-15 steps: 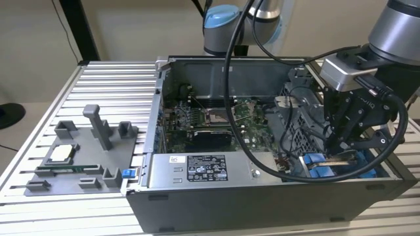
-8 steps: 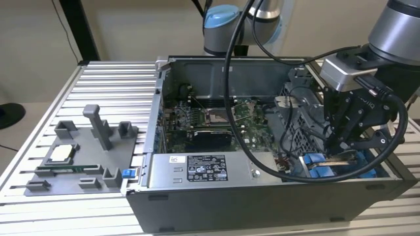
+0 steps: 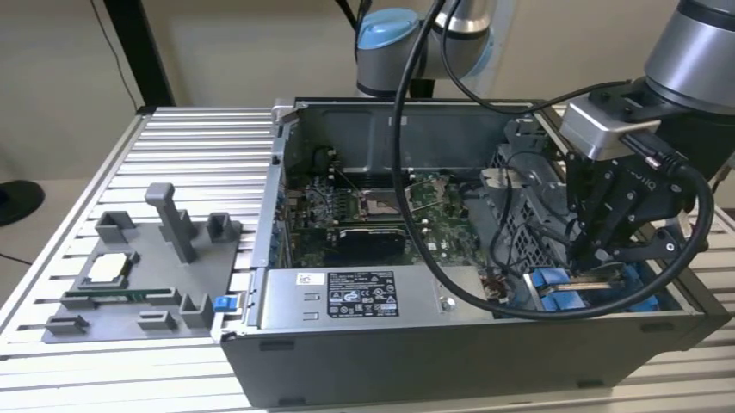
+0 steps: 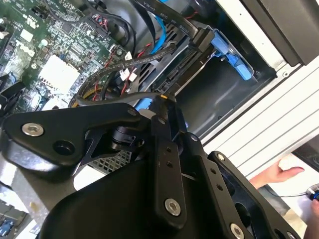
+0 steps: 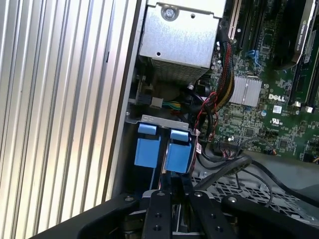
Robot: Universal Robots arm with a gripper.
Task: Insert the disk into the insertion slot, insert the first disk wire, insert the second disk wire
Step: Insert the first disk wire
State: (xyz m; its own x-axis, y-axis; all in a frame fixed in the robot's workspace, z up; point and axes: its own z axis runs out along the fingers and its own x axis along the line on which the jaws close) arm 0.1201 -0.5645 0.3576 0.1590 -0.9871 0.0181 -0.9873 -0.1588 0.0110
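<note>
Holding end effector [image 5: 172,175] pinched shut on wire [image 5: 227,168] end, I hovered close over disk [image 5: 178,157], which sat in slot [image 5: 159,119] at case [image 3: 460,344] corner. Risks I judged: connector meeting port skewed and jamming; slack wire snagging neighbouring cables [image 5: 209,107].

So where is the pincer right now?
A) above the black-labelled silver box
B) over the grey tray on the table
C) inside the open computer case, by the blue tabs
C: the exterior view shows the pincer down in the computer case, right at the blue tabs.
</note>
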